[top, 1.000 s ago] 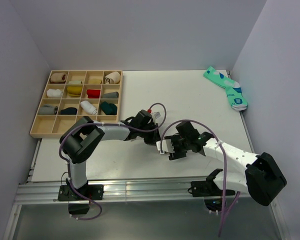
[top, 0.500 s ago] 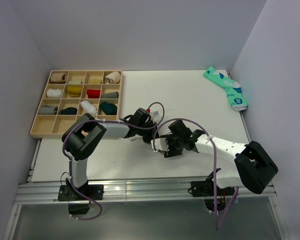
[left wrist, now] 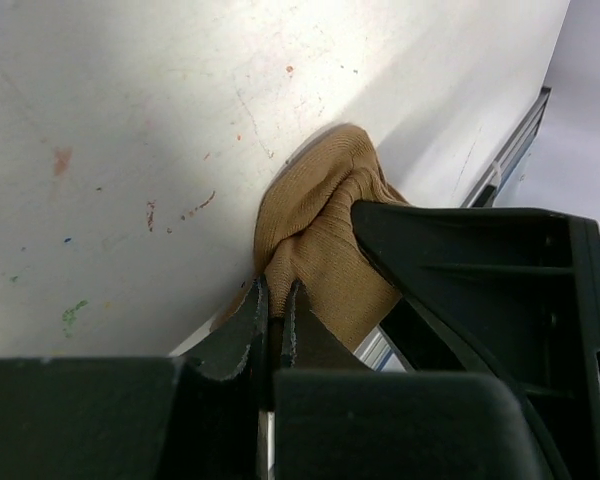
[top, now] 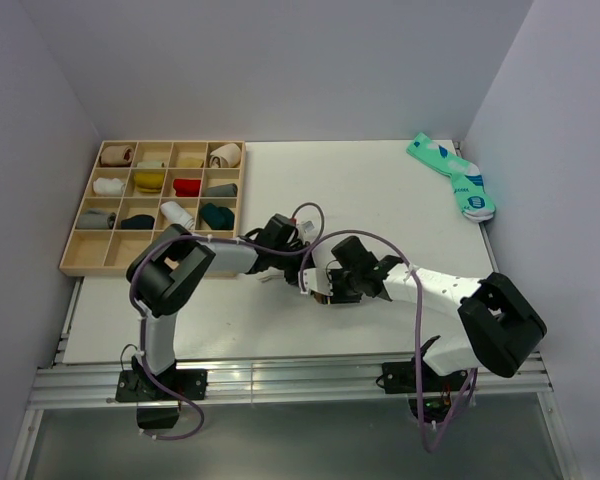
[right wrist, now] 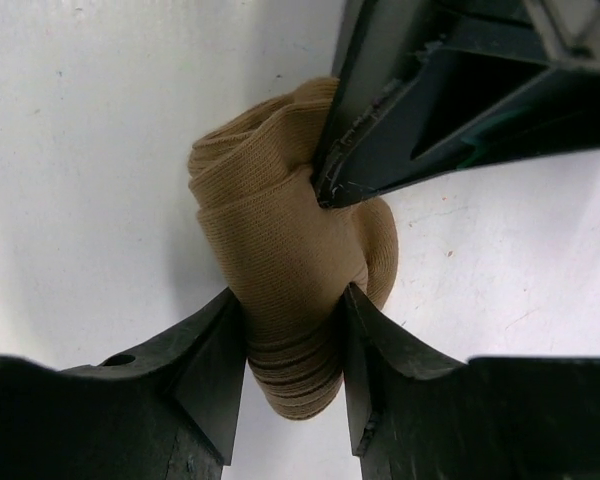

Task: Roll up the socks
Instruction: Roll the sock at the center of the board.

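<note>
Gripping tan sock [right wrist: 280,270]: left fingers [left wrist: 242,335], right fingers [right wrist: 212,372]; teal pair [top: 452,177] apart.

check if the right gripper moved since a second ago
Yes. In the top view the right gripper has shifted only slightly and now pinches the tan sock.

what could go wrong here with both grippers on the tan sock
The left gripper pinches only a thin fold of the tan sock; pulling away could drag the bundle open. The right gripper squeezes just one end, so the folds at the other end might loosen. The two grippers sit very close together and might collide.
</note>
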